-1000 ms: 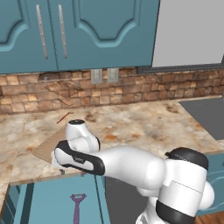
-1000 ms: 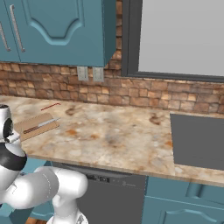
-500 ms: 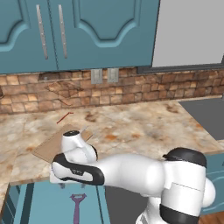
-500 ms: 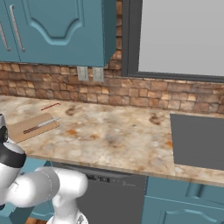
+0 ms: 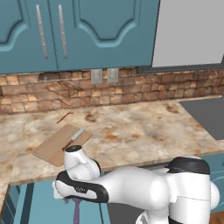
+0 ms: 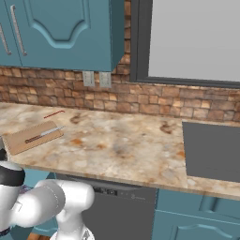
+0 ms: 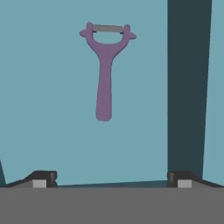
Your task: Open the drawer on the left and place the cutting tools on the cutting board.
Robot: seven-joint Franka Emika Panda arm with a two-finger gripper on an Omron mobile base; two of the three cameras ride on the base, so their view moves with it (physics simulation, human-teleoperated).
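The drawer (image 5: 37,204) stands open below the counter edge, its teal floor (image 7: 48,87) spread out under my hand. On that floor lies the purple peeler (image 7: 105,72), its blade end toward the top of the hand view; its handle (image 5: 76,213) pokes out beneath my arm. My gripper (image 7: 111,181) hangs open above the drawer, short of the peeler's handle end, holding nothing. On the counter, the knife (image 5: 77,134) (image 6: 45,134) rests on the light-brown cutting board (image 5: 57,146) (image 6: 28,140).
A thin red stick (image 5: 64,117) (image 6: 54,114) lies on the counter behind the board. A dark strip (image 7: 186,87) runs along one side of the drawer floor. A dark cooktop (image 6: 211,152) sits at the counter's right. Teal wall cabinets (image 5: 52,30) hang above.
My arm has drawn back from the counter edge, and the hand is still well above the open drawer, short of the peeler. The knife and board have not moved.
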